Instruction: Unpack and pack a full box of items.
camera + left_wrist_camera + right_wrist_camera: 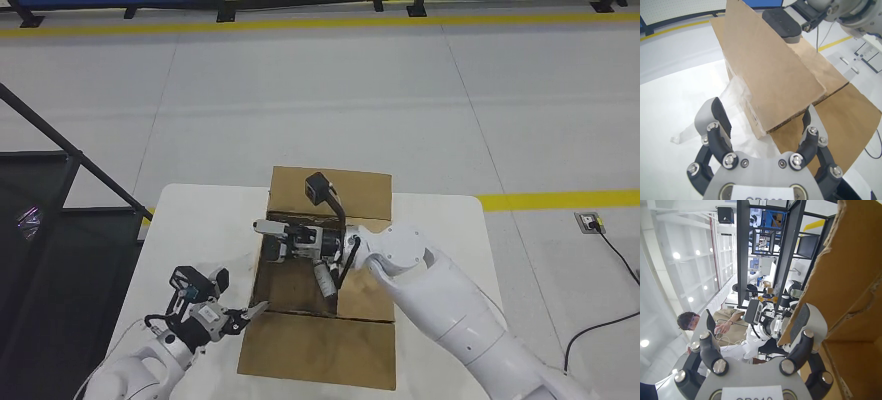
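One cardboard box (365, 195) sits mid-worktop (200, 230), top open. Flaps lie out at 12 and 6 o'clock, and the 9 o'clock side flap (772, 75) stands up, tilted. Light long item (326, 282) inside, can't tell what it is.

Right hand (756, 311) is at the box's 10 o'clock edge, fingers wide apart and astride that flap's edge. One pad touches cardboard, nothing clamped.

Left hand (762, 106) is at the box's 8 o'clock corner, also spread wide and holding nothing. The flap's near corner is just ahead, between its fingers.

Crumpled clear film (732, 91) lies against the box wall at 9 o'clock.

Risks, as I judge them:
- Both hands are on one flap, so they could pull against each other and tear it or drag the box.
- A fingertip could snag the corner.
- Loose film may let the box slide, or get pinched.
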